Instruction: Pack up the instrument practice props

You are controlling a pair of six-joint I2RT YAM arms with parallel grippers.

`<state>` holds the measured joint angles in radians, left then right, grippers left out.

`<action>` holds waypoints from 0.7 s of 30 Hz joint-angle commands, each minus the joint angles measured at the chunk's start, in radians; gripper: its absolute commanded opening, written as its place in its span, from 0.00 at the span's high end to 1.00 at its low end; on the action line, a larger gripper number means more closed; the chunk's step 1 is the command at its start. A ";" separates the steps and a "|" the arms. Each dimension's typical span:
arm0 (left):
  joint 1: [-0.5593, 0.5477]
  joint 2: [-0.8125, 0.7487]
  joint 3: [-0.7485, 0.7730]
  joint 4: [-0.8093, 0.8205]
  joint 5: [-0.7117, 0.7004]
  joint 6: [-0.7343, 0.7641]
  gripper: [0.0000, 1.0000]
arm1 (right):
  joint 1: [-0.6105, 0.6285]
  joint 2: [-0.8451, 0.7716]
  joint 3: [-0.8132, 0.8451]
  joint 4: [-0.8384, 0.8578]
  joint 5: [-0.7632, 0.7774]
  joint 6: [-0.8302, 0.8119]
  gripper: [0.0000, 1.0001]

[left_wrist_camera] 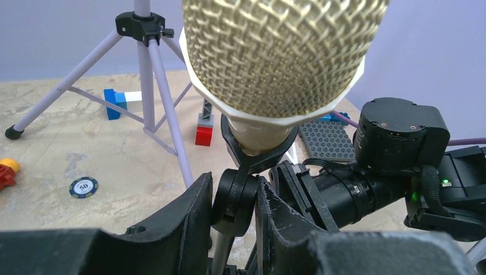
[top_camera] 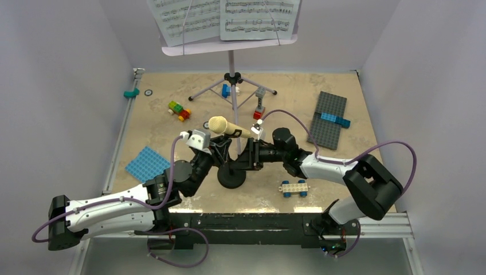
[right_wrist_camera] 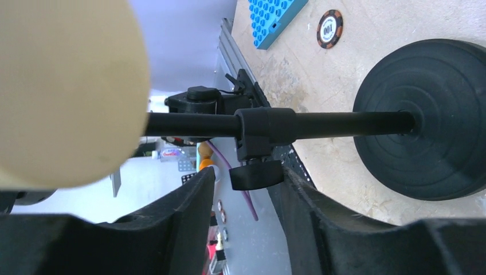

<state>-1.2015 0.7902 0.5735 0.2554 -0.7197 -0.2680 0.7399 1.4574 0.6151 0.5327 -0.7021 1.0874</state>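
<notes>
The cream-yellow toy microphone [left_wrist_camera: 269, 51] sits in the forked clip [left_wrist_camera: 252, 146] at the top of the black mic stand [right_wrist_camera: 424, 114]. The stand is upright at the near middle of the table [top_camera: 160, 137], between the two arms. The left gripper [left_wrist_camera: 234, 197] comes from the left and pinches the round joint just under the clip, one finger on each side. I judge this grip is there to keep the stand steady while the other arm works. The right gripper [right_wrist_camera: 247, 179] reaches in from the right with its jaws spread around the locking knob [right_wrist_camera: 256, 173] of the collar on the pole. A gap shows on one side of the knob, so it is not clamped yet. Probably the aim is to loosen the collar, so that the stand can be made shorter for packing. The lilac music stand [top_camera: 231, 57] with the white sheet-music pages [top_camera: 261, 17] is upright at the far middle, not yet packed.
</notes>
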 commanded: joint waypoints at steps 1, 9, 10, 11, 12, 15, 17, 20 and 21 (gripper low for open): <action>-0.034 0.044 -0.055 -0.156 0.009 -0.059 1.00 | -0.002 0.004 0.010 0.124 -0.019 0.045 0.53; -0.054 0.061 -0.050 -0.154 -0.001 -0.062 1.00 | -0.006 -0.003 0.003 0.125 0.007 0.027 0.66; -0.056 0.061 -0.050 -0.155 -0.003 -0.062 1.00 | -0.008 -0.002 0.004 0.120 0.007 0.025 0.59; -0.059 0.061 -0.050 -0.156 -0.006 -0.062 1.00 | -0.009 -0.002 0.004 0.116 0.009 0.026 0.53; -0.061 0.060 -0.050 -0.156 -0.008 -0.063 1.00 | -0.010 0.000 0.003 0.112 0.013 0.028 0.46; -0.066 0.059 -0.051 -0.162 -0.016 -0.066 1.00 | -0.013 0.002 -0.004 0.117 0.029 0.050 0.36; -0.068 0.057 -0.053 -0.163 -0.018 -0.069 1.00 | -0.016 0.008 -0.006 0.136 0.028 0.069 0.37; -0.071 0.058 -0.054 -0.163 -0.021 -0.074 1.00 | -0.016 0.016 0.001 0.149 0.022 0.077 0.49; -0.072 0.059 -0.054 -0.164 -0.021 -0.074 1.00 | -0.016 0.017 0.004 0.151 0.021 0.077 0.53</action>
<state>-1.2469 0.8032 0.5739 0.2687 -0.7738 -0.2584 0.7296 1.4784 0.6044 0.6128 -0.6876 1.1339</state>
